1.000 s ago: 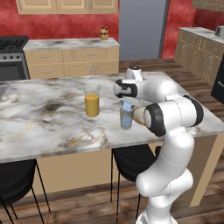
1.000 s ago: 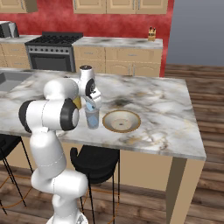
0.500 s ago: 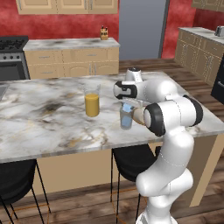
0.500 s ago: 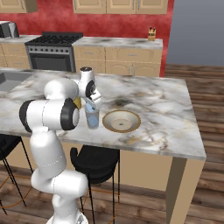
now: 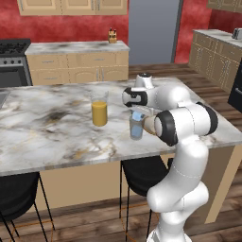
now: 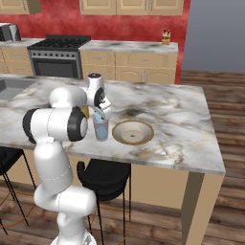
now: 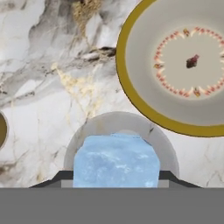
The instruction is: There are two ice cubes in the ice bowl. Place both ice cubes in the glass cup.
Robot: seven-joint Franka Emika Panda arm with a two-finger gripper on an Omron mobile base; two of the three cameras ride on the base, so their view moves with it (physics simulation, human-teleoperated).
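Still, claw (image 5: 137, 115) clamping ice cube (image 7: 115, 161) — over glass cup (image 5: 136, 128), unmoved.

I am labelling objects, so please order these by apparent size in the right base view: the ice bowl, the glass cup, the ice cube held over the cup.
1. ice bowl, clearly the widest.
2. glass cup, narrower than the bowl.
3. ice cube, held in the gripper above the cup, smallest.

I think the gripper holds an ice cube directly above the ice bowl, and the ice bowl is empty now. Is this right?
Not quite. The gripper holds the ice cube above the glass cup, not above the ice bowl; the hand view shows the cup's round rim right under the cube, with the bowl off to one side. The ice bowl is indeed empty.
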